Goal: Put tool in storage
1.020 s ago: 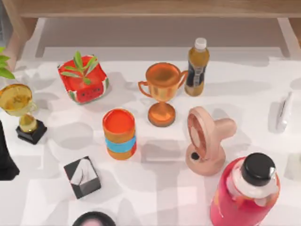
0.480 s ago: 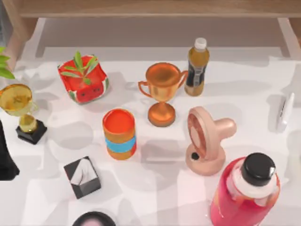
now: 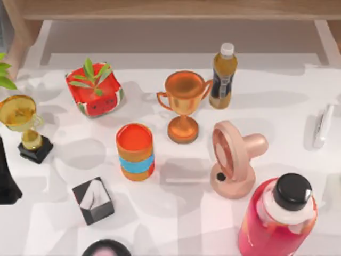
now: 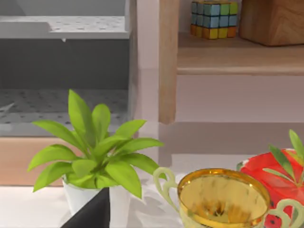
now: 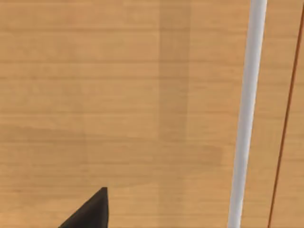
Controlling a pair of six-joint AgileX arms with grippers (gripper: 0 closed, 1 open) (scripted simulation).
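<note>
1. Top view puts the tool, a slim white-and-grey bar, flat on the table near its right edge, well apart from the amber bottle and to the right of the pink ring-shaped stand.

2. No pincer touches the tool. A dark part of the left arm sits at the table's left edge beside the gold trophy, far from the work.

3. Left wrist view looks past a leafy potted plant and the gold cup toward a wooden shelf holding a coloured cube and a wooden block. A grey perforated compartment stands beside it. I cannot tell how the left pincer stands from the black tip at the frame's edge.

4. Right wrist view faces a wood-grain panel crossed by a white strip; whether the right pincer is open or closed I cannot tell.

5. My judgement: the task is at its start, in the approach step, with the tool not yet picked up.

6. The next move calls for the right arm, the nearer one, to come down over the bar with its fingers spread across the narrow width. A flat, thin bar lying on the table leaves little to catch, so a low, square grip matters.
</note>
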